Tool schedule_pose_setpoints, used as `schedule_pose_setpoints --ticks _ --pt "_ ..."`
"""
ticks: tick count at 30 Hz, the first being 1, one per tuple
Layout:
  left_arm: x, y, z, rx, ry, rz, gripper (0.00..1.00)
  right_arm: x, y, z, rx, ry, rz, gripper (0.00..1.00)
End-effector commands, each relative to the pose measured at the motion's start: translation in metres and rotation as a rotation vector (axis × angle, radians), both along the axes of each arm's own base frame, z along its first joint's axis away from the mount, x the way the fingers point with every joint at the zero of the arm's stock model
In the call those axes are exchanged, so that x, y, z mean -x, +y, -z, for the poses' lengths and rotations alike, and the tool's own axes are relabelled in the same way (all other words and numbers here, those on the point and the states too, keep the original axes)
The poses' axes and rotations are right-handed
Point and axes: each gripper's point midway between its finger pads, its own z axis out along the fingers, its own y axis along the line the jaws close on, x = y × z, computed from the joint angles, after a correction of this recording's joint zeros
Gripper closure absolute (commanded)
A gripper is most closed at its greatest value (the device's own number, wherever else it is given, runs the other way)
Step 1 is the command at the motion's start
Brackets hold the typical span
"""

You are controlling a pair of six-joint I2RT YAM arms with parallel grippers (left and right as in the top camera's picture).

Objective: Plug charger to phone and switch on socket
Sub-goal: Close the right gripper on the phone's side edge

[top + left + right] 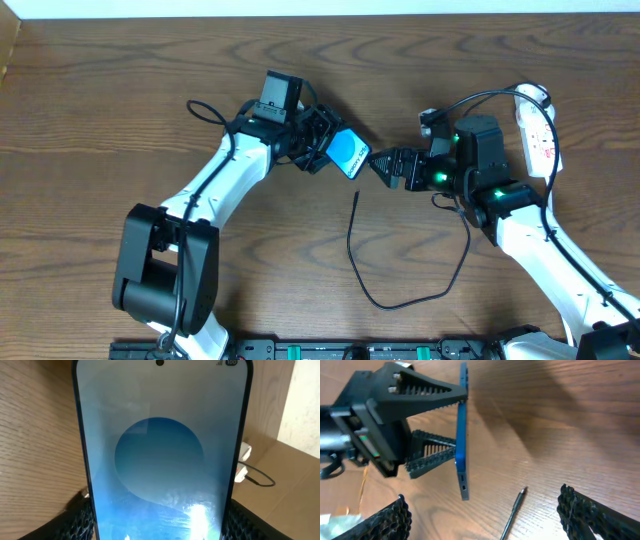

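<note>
My left claw (322, 148) pinches the phone (349, 153) on edge above the middle of the table (120, 100). My right claw (385, 166) hangs spread and empty just beside it. I judge plugging not yet begun — the charger (350, 245) lies loose below, and next my right claw must grasp the phone. The socket (541, 135) sits near the far right corner — no containers here.

Pale blue phone (349, 153) screen with darker circle; black charger (514, 512); white socket (540, 135); brown wood-grain table (100, 100).
</note>
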Motion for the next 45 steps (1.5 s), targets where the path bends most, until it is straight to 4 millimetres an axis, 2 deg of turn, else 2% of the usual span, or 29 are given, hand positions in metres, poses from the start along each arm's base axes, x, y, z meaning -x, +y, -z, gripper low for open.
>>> schedule_pose_setpoints --ticks 1,9,24,33,45 --pt "-0.002 -0.004 -0.019 0.036 -0.005 -0.04 0.93 -0.005 0.003 -0.004 0.01 -0.007 0.031 0.07" --pt "0.004 -0.014 -0.019 0.059 0.044 -0.068 0.93 -0.004 0.007 -0.003 0.023 -0.013 0.03 0.06" --pt "0.027 -0.047 -0.019 0.081 0.102 -0.041 0.93 -0.003 0.006 -0.001 0.039 -0.011 0.038 0.08" --pt "0.033 -0.055 -0.021 0.109 0.138 -0.037 0.93 -0.002 -0.001 0.008 0.078 0.015 0.069 0.11" --pt "0.043 -0.065 -0.024 0.147 0.188 -0.026 0.93 0.001 0.007 0.009 0.097 0.01 0.073 0.08"
